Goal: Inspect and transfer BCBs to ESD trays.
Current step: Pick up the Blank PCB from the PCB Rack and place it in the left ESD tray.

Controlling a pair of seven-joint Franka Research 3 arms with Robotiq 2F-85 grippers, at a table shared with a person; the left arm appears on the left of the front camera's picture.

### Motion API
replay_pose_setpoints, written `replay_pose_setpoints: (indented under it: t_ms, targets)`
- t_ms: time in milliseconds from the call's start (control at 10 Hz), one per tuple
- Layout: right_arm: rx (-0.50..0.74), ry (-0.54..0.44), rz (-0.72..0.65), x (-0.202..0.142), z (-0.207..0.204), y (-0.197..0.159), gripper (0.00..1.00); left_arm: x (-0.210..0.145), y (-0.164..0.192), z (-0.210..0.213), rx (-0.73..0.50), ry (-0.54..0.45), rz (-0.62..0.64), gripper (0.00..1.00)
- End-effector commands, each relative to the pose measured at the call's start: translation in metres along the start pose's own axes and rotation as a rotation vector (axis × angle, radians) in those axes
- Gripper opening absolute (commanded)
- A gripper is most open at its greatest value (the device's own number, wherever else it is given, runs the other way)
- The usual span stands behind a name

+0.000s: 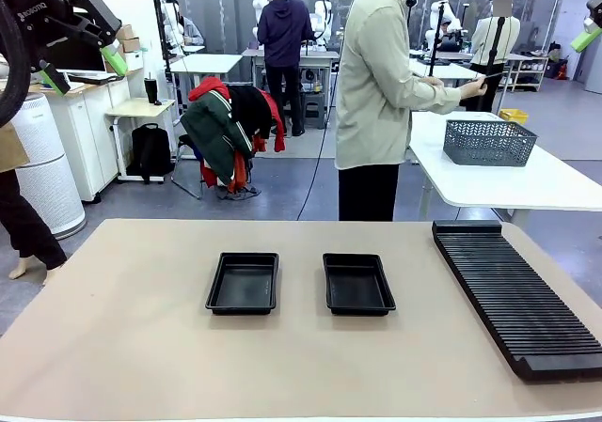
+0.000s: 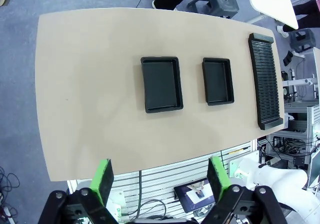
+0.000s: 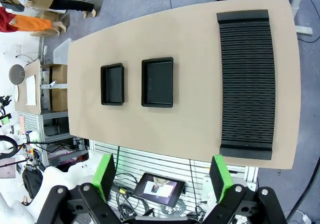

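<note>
Black ESD trays (image 2: 161, 84): you have two, identical, the left tray (image 1: 243, 282) and the right tray (image 1: 357, 283). They sit side by side near the middle of the tan table (image 1: 122, 337), apart from each other, open sides up.
Tray axis: each tray's long axis runs from the robot's edge of the table toward the far edge. Short ends face near and far, and the two trays lie parallel.
Tray floors: both show plain black.
Rack (image 1: 517, 295): one, long, black and ribbed. You will find it to the right of the right tray, by the table's right edge, its long axis parallel to the trays'.
Basket (image 1: 489, 143): one, grey mesh, on the white table (image 1: 555, 182) beyond.
Person (image 1: 376, 74): one stands at the far side, turned toward that white table.
Left gripper (image 2: 160, 168): high above the table, jaws wide, holding nothing.
Right gripper (image 3: 161, 164): also high above the table, jaws wide, holding nothing.
</note>
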State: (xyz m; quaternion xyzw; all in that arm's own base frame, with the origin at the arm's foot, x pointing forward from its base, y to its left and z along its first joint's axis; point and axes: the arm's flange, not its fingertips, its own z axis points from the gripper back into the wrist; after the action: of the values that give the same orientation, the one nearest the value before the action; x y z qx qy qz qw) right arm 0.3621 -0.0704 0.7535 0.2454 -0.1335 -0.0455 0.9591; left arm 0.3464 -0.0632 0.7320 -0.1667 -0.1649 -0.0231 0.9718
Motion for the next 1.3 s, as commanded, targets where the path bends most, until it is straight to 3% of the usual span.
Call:
replay_pose_setpoints:
  t_ms: [0,1200]
  targets:
    - [0.000,0.000,0.001,-0.0004,0.0003,-0.0002,1.00,-0.0008,-0.0006,-0.0006,-0.009,-0.002,0.001,1.00]
    - [0.000,0.000,0.001,-0.0004,0.0003,-0.0002,1.00,-0.0008,-0.0006,-0.0006,-0.009,-0.002,0.001,1.00]
